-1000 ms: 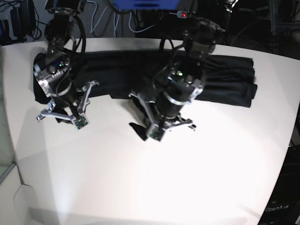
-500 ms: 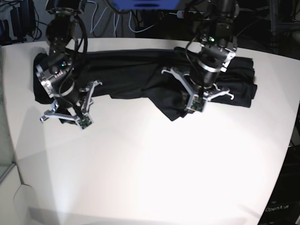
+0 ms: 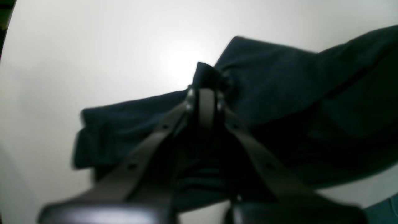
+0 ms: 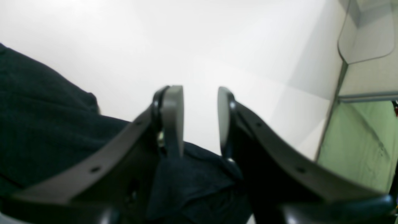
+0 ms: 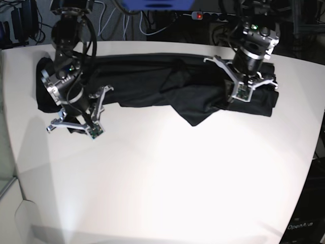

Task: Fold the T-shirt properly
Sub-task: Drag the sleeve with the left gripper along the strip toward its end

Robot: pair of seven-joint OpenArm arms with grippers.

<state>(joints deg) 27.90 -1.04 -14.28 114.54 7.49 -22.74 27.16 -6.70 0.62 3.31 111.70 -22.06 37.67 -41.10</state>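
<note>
One garment: black T-shirt [image 5: 152, 81], bunched in long band across far side of white surface [image 5: 167, 173]. My left tool [image 3: 205, 90] pressed together, pinching T-shirt fold near its right end. My right tool [image 4: 200, 119] spread, nothing held, over shirt's left end.

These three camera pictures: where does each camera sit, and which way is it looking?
Base view: high up facing the robot, looking down on the white table, the T-shirt and both arms.
Left wrist view: on the left arm, looking along its left pincer, shut on a fold of cloth.
Right wrist view: on the right arm, looking past the right pincer, jaws apart and empty, above cloth.
All three share the T-shirt and table.
</note>
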